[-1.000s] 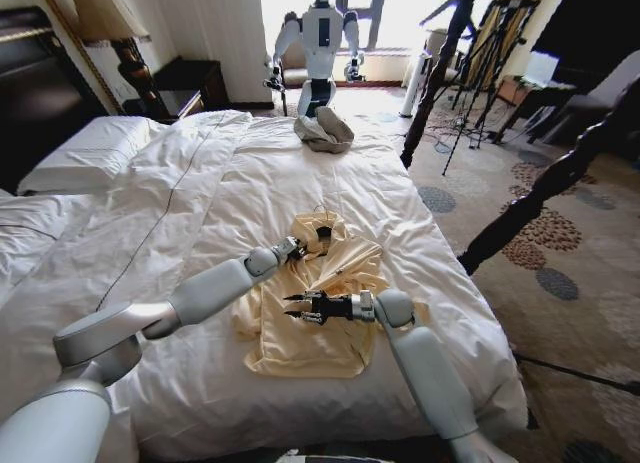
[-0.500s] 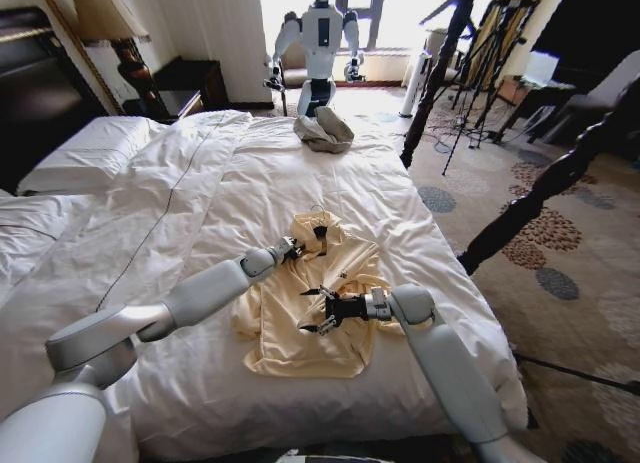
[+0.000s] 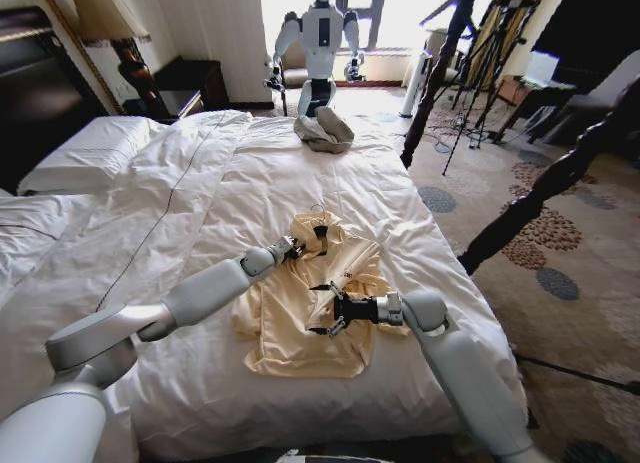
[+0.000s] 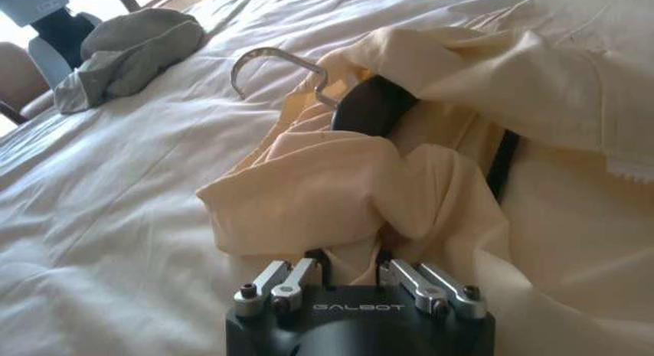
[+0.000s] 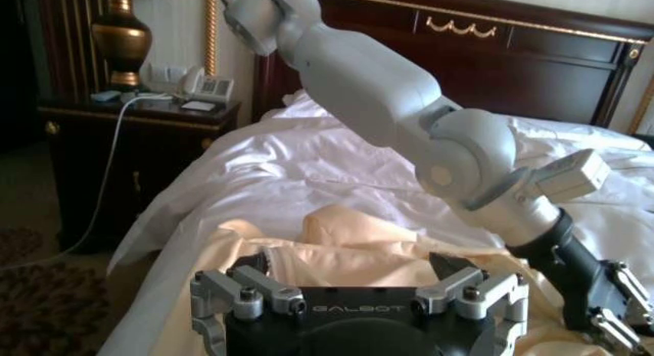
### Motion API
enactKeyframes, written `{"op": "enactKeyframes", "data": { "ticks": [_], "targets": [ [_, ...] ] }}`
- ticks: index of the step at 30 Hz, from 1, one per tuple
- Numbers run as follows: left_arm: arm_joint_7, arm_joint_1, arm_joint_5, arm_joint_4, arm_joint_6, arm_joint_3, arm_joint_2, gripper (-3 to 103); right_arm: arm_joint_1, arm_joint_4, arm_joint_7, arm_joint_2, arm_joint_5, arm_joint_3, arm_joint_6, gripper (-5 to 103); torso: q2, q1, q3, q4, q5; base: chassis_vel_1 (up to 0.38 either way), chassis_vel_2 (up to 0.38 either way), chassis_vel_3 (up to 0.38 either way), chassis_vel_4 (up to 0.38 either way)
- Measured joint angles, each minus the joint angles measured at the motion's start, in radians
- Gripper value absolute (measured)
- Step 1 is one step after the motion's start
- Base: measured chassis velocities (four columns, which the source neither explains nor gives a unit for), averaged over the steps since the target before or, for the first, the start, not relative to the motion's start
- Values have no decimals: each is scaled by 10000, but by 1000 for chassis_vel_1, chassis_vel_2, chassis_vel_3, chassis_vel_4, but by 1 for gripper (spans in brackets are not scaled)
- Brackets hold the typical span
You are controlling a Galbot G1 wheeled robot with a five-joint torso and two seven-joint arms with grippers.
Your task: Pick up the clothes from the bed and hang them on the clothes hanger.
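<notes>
— Cream-yellow fabric, where is it lying?

— It is the clothes [image 3: 305, 303], a crumpled top on the near right part of the bed [image 3: 180, 213], close to the right edge. The white duvet is around it on all sides.

— And the clothes hanger?

— The clothes hanger [image 4: 370, 103] is at the far end of the top, partly wrapped by the fabric. Its metal hook sticks out onto the duvet.

— What does the left gripper do?

— The left gripper [image 3: 297, 245] is at the far left edge of the top, near the hanger. In the left wrist view its fingers [image 4: 274, 282] stand narrow and go into a fold of the yellow cloth; it seems to pinch it.

— The right one?

— The right gripper [image 3: 329, 311] is over the middle of the top, fingers spread wide, holding nothing.

— Anything else on the bed?

— A grey cloth bundle [image 3: 323, 130] lies at the far edge, well apart.
</notes>
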Motion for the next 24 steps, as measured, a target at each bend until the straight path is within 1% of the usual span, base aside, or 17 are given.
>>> {"op": "enactKeyframes", "data": {
  "ticks": [4, 7, 11, 12, 14, 15, 16, 17, 19, 20, 21, 24],
  "targets": [
    [0, -2, -7, -12, 7, -3, 4, 23, -247, 256, -8, 232, 168, -1, -146, 100, 0, 0, 0, 0, 1, 0, 0, 0, 0],
    [-1, -4, -11, -14, 11, -10, -8, 23, -599, 611, 371, 531, 428, -1, -118, 100, 0, 0, 0, 1, 3, 0, 0, 0, 0],
    [-4, 6, -10, -14, 12, -13, -17, 23, -803, 876, 604, 737, 633, -1, -96, 100, 0, 0, 0, 2, 3, 0, 0, 0, 0],
    [-10, 12, -7, -16, 15, -14, -32, 23, -1005, 1126, 732, 966, 881, 0, -142, 100, 0, 0, 0, 3, -2, 0, 0, 0, 0],
    [-15, 12, -6, -17, 20, -14, -54, 23, -1229, 1265, 838, 1173, 1132, -1, -169, 100, 0, 0, 0, 3, 1, 0, 0, 0, 0],
    [-18, 12, -6, -33, 25, -14, -54, 23, -1456, 1322, 1052, 1325, 1317, -2, -100, 100, 0, -1, 0, 2, 2, 0, 0, 0, 0],
    [-18, 12, -6, -33, 25, -14, -54, 23, -1456, 1322, 1052, 1325, 1317, -2, -100, 100, 0, -1, 0, 2, 2, 0, 0, 0, 0],
    [-19, 12, -7, -42, 28, -14, -48, 23, -1568, 1347, 1264, 1385, 1353, -2, -9, 100, 0, -1, 0, 2, 1, 0, 0, 0, 0],
    [-21, 21, -9, -45, 29, -35, -42, 23, -1972, 1469, 2688, 1459, 1096, -3, 445, 100, 0, 0, -1, 2, 0, 0, 0, 0, 0],
    [-21, 21, -9, -45, 29, -35, -42, 23, -1972, 1469, 2688, 1459, 1096, -3, 445, 100, 0, 0, -1, 2, 0, 0, 0, 0, 0],
    [-25, 53, -5, -44, 29, -63, -39, 23, -2190, 1552, 3505, 1457, 874, -4, 580, 100, 0, 0, 0, 0, 3, 0, 0, 0, 0],
    [-51, 139, 9, -106, 32, -107, -12, 23, -2600, 1795, 4588, 1494, 614, -4, 621, 100, 0, -1, -1, 0, 0, 0, 0, 0, 0]
  ]
}}
